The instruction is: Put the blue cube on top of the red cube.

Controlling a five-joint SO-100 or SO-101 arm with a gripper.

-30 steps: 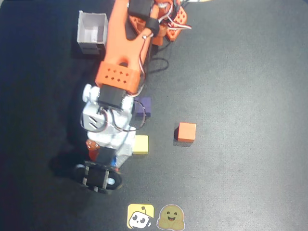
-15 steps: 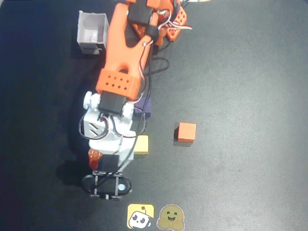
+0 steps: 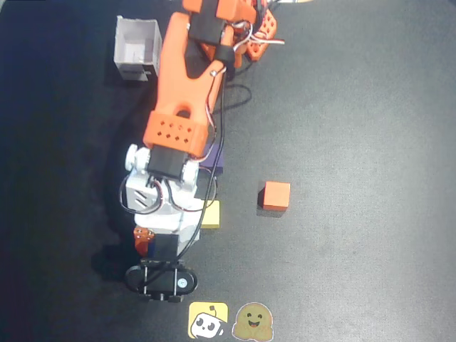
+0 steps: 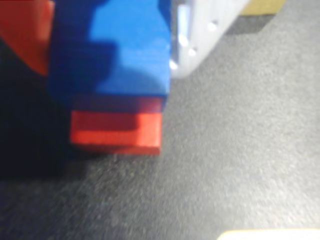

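blue cube: small matte bright blue cube (image 4: 112, 50) sitting over small matte red cube (image 4: 117, 131)
gripper: gripper (image 4: 112, 30) clamping it, wrist view

Overhead view: arm (image 3: 182, 107) hides both task cubes and part of the purple cube (image 3: 217, 160). Wrist view: blurred; blue cube (image 4: 120, 50) cut off at top, covering much of the red cube (image 4: 117, 132).

arm (image 3: 187, 100) extended toward frame bottom | purple cube (image 3: 216, 158) now partly hidden
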